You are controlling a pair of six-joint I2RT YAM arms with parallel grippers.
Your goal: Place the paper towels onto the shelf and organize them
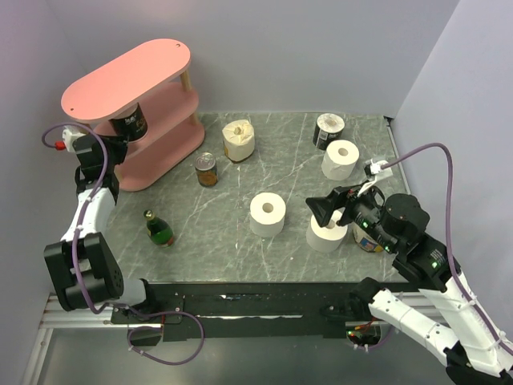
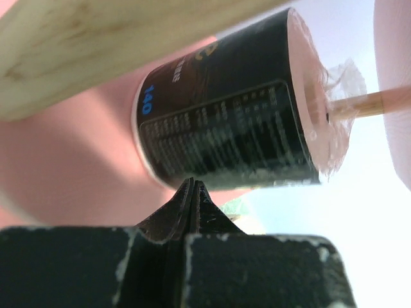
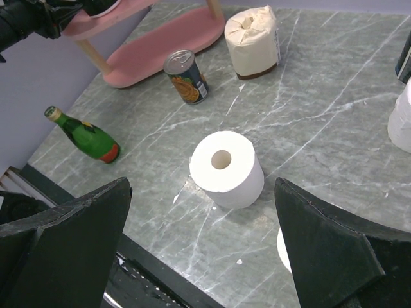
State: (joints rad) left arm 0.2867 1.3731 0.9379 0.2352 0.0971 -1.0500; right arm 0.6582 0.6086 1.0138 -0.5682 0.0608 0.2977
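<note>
**Three white rolls on the table, well apart from the pink shelf**

The paper towels (image 1: 267, 213) stand on end, cores up, on the grey veined table (image 1: 224, 253); the first is near the middle, a second roll (image 1: 327, 233) is just right of it, and a third roll (image 1: 340, 159) stands farther back. All three are well apart from the shelf (image 1: 128, 72) at the far left. The right gripper (image 3: 202, 185) hangs over the second roll, fingers (image 3: 77, 244) spread wide and holding nothing; its wrist view frames the middle roll between them. The left gripper (image 2: 192, 189) is at the shelf's middle tier, its fingers pressed together on nothing, pointing at a dark-labelled cylinder (image 2: 225, 128) that stands on that board — whether the tips touch it cannot be told. Between shelf and rolls are a cream-wrapped roll (image 1: 239, 139) and a can (image 1: 207, 169); a green bottle (image 1: 159, 228) stands upright near the left arm; a second dark cylinder (image 1: 329, 130) stands at the back right.
</note>
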